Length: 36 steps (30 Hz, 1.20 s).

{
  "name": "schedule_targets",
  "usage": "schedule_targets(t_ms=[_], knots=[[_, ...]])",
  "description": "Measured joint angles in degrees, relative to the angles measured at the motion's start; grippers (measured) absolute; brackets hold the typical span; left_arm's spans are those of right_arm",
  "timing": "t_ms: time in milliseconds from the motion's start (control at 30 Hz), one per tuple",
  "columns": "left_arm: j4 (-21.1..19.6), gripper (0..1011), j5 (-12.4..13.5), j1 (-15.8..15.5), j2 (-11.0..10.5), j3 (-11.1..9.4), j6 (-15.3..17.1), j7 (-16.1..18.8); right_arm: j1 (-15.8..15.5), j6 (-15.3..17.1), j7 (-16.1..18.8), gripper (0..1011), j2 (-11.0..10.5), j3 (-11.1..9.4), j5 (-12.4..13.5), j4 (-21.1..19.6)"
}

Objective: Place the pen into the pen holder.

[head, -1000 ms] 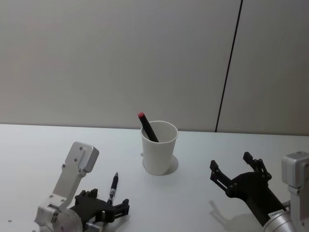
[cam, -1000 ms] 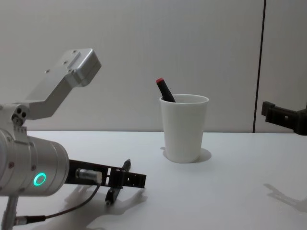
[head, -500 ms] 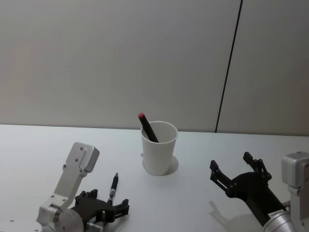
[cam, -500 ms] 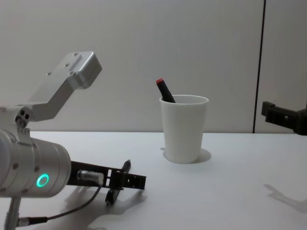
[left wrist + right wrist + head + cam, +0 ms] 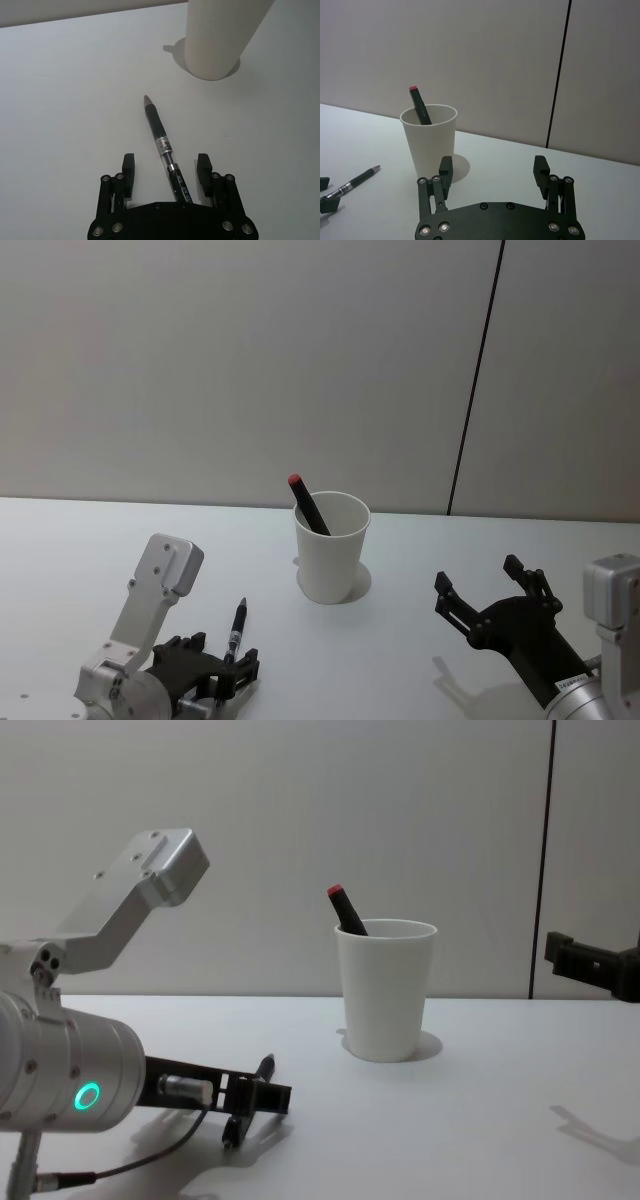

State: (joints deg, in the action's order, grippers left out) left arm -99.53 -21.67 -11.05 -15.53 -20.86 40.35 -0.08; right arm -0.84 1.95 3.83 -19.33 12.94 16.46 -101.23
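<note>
The left gripper [image 5: 166, 160] hides the rear of the pen [image 5: 156, 125].

White print on the pen [image 5: 161, 140] barrel, possibly "EN GE"; the mid-barrel label band is too small to read.

Bare table [image 5: 450, 560] is lying open around the centre-frame pen holder [image 5: 331, 560], a red-capped marker [image 5: 308, 506] partly occupying its mouth.

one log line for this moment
left gripper open, straddling pen on table | right gripper open, parked | pen holder upright, marker inside
</note>
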Motion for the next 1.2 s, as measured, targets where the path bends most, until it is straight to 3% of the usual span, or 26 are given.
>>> schedule_targets(t_ms=[1200], knots=[[-0.03,556,1.21,-0.90,-0.67,-1.18,1.39,-0.97,0.00,0.00,0.00,1001,0.00,0.00,0.00,0.00]])
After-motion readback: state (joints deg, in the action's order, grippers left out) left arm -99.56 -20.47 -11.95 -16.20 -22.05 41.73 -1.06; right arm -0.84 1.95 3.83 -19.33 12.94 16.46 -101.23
